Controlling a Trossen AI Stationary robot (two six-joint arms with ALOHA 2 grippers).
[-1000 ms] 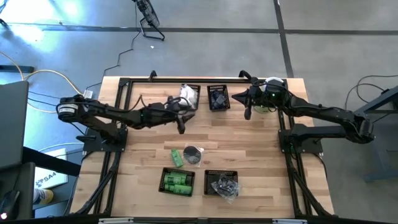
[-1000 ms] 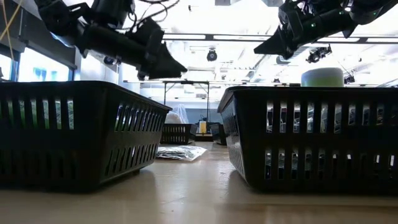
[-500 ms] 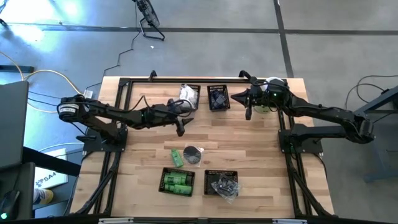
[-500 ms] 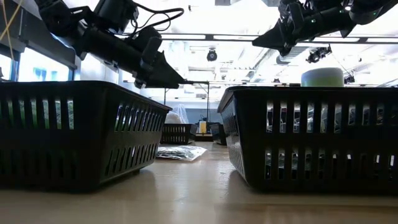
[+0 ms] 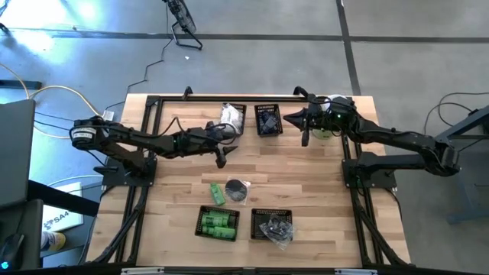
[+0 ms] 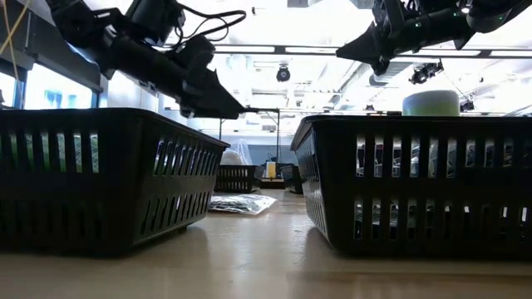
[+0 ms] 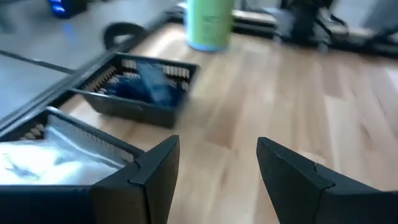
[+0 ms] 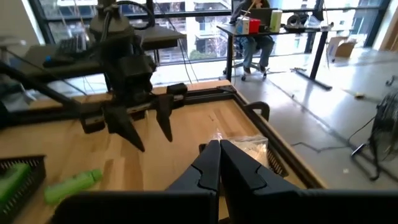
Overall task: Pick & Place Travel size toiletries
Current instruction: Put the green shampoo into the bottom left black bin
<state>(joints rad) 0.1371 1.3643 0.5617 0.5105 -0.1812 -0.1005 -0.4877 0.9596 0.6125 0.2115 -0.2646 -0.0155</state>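
Pale wooden surface [image 5: 306,191], four black baskets on it, and two loose toiletries lying near its middle: a green tube [image 5: 217,192] and, just beside it, a dark disc [image 5: 238,190]. Both sit just above the green basket [image 5: 218,223], which already carries green bottles. The dark basket [image 5: 273,226] next to it has dark and clear-wrapped bits, and the white basket [image 5: 232,116] at the far edge has crinkly white packets.

The tube looks light and somewhat squashy, smooth enough to slip, so I would judge a pinch across its middle, square to its length, the safest hold. The disc seems flat and low, harder to get under; its edges are the likely place to take it.

The left tool [image 5: 221,157] hangs above the surface between the white basket and the tube, fingers [image 7: 155,180] spread well apart with nothing between them. The right tool [image 5: 304,137] waits high beside the pale-green cylinder [image 5: 325,130], fingers pressed together and empty.

Against a second ago, the left tool has drawn a little away from the white basket and toward the tube. The toiletries and the right arm have not shifted.
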